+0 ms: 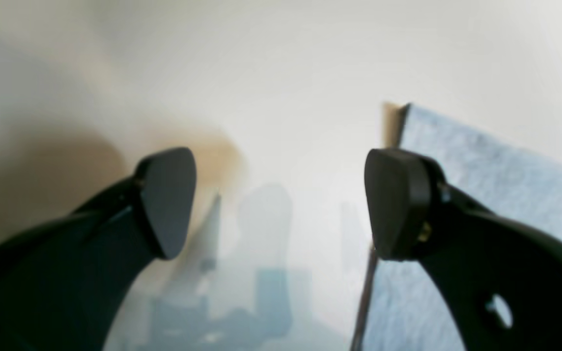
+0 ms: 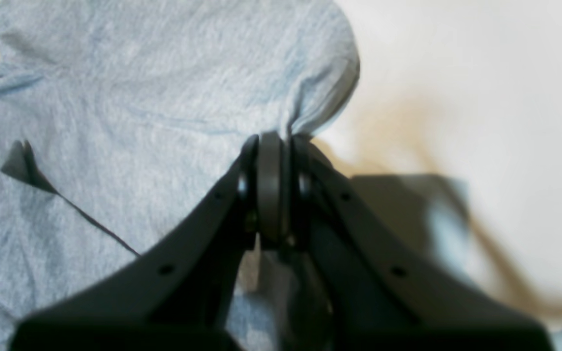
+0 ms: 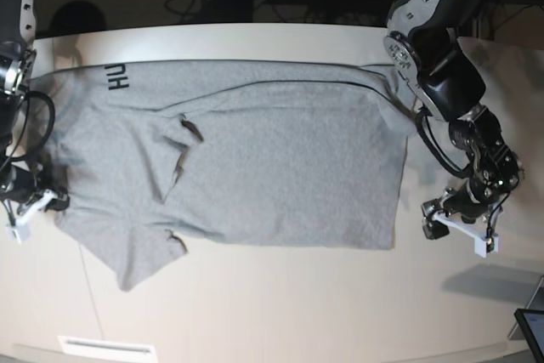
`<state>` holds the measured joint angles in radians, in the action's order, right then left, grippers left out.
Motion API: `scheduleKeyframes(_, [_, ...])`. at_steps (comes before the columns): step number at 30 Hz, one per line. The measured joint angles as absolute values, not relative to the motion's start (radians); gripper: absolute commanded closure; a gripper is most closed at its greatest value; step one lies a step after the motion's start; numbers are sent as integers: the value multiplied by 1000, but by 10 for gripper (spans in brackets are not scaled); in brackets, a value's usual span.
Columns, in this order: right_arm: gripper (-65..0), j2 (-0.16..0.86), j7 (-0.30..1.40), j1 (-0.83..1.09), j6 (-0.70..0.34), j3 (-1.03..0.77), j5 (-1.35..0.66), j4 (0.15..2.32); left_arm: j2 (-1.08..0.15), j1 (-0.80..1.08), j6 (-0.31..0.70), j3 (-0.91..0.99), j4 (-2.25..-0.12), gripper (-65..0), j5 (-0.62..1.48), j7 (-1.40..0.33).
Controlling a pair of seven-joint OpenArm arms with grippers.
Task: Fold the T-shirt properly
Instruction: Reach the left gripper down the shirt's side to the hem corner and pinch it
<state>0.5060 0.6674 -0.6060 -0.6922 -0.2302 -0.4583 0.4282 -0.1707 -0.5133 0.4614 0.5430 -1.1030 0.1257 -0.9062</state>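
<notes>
Only "HU" of the black lettering (image 3: 117,79) on the T-shirt (image 3: 255,167) is being shown near the table's far-left corner; the rest is folded under. The cloth pinched in the right gripper (image 2: 271,187) is being hidden behind its closed pads, and the left-wrist background is blurred.

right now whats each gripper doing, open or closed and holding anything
Left gripper: open, holding nothing, beside the T-shirt edge.
Right gripper: closed, pinching a fold of the T-shirt.
</notes>
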Motion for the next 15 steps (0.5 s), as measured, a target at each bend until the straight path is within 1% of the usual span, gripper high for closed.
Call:
scheduleKeyframes(3, [-35,506,669,-606,-692,-230,-458,428,-180,-550,533,549,-996,-532,206,-903])
scheduleKeyframes(4, [-35,506,669,-606,-692,-230,-459,428,-184,-560,543,547,-962,-532,240,-906])
scheduleKeyframes(9, [-35,509,665,-599,-692,-231,-467,429,-230,-596,543,542,-832,-531,347,-905])
scheduleKeyframes(11, [-35,509,659,-595,-693,-231,-467,429,-246,-618,532,543,-790,-531,349,-904])
scheduleKeyframes(15, [-35,509,659,-595,-696,-231,-466,429,-234,-663,533,540,-745,-531,325,-901])
